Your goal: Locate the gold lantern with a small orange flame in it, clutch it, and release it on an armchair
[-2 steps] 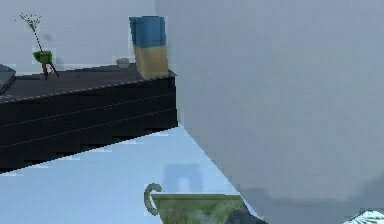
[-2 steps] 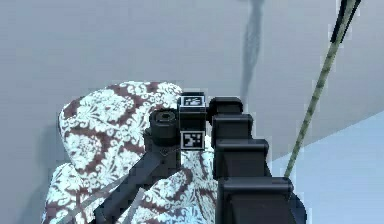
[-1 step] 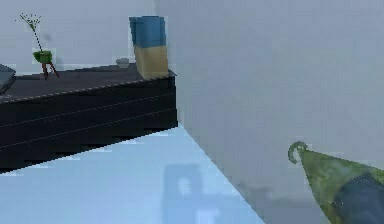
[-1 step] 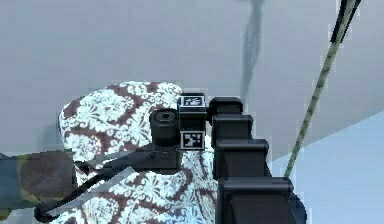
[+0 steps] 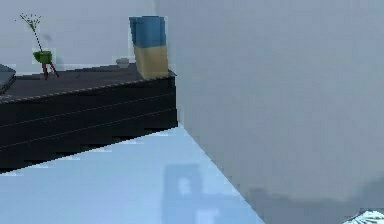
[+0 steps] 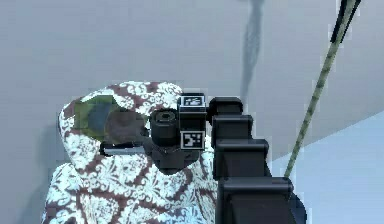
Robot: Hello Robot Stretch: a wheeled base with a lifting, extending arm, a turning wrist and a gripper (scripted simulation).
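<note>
An armchair [image 6: 95, 185] in a brown-and-white flowered cover stands in the arm side view's lower left. My arm [image 6: 240, 160] rises from the bottom edge, and its white marker squares [image 6: 192, 120] sit above the chair. Left of them, the gripper [image 6: 115, 137] reaches over the upholstery. A dark greenish-brown blob [image 6: 100, 116] lies against the chair at the gripper's far end; its shape is too vague to name. I cannot tell whether the gripper holds anything.
In the forward view a long dark dresser [image 5: 90, 110] carries a plant in a green pot [image 5: 43, 58], a small bowl [image 5: 122, 62] and a blue-and-yellow box [image 5: 150, 45]. A grey wall [image 5: 290, 90] runs along the right. Pale floor [image 5: 120, 185] lies ahead. A thin striped stalk [image 6: 318, 95] slants beside the arm.
</note>
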